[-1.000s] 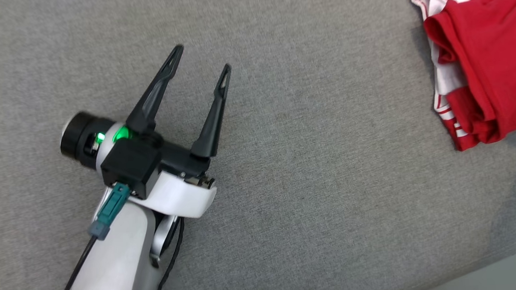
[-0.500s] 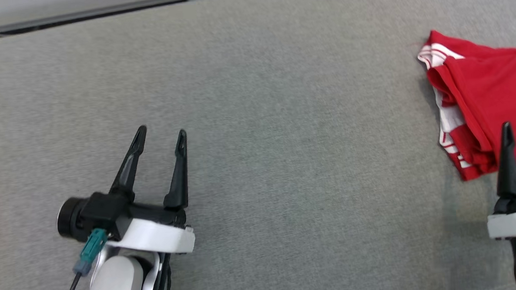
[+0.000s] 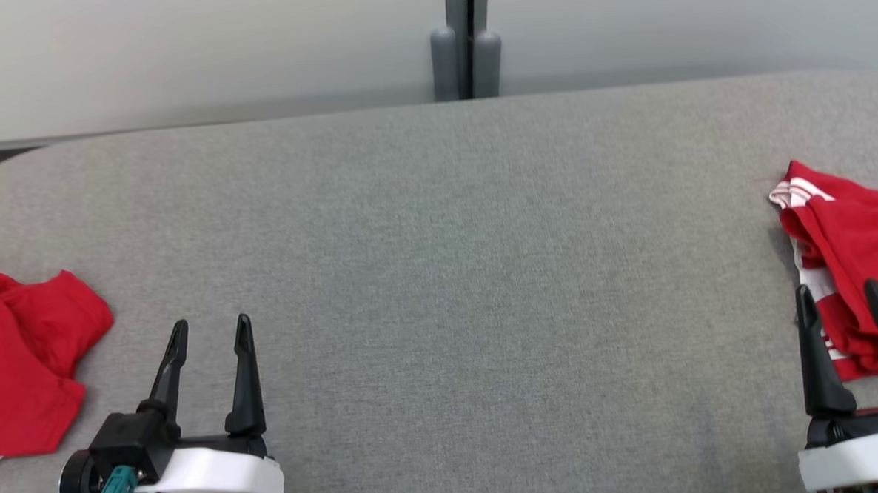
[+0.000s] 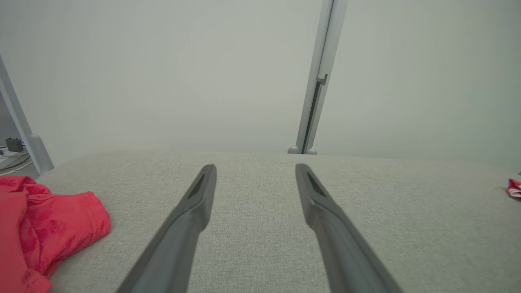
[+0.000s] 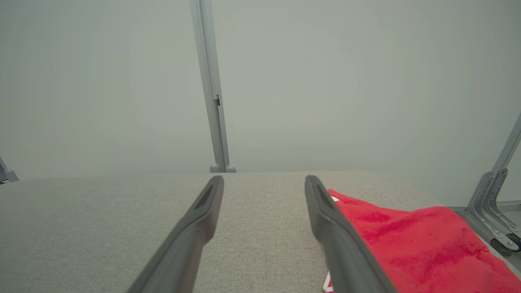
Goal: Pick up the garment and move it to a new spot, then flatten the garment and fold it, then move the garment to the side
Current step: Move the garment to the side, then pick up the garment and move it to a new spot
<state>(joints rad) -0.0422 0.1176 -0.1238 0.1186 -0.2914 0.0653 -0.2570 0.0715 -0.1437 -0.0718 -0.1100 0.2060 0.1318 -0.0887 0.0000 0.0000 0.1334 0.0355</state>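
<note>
A grey fabric table stands before a pale wall. The red, white-striped garment lies at its right edge. The right gripper points forward at the garment's near side, fingers apart and empty. The left gripper, also spread and empty, is beside a crumpled red garment.

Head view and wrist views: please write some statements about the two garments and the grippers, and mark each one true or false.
1. The left gripper and the right gripper are both open and empty. True.
2. The striped red garment lies beside the left gripper. False: it lies at the right, by the right gripper.
3. A grey post stands behind the grey table. True.
4. The crumpled red garment touches the left gripper. False: bare table shows between them.
</note>
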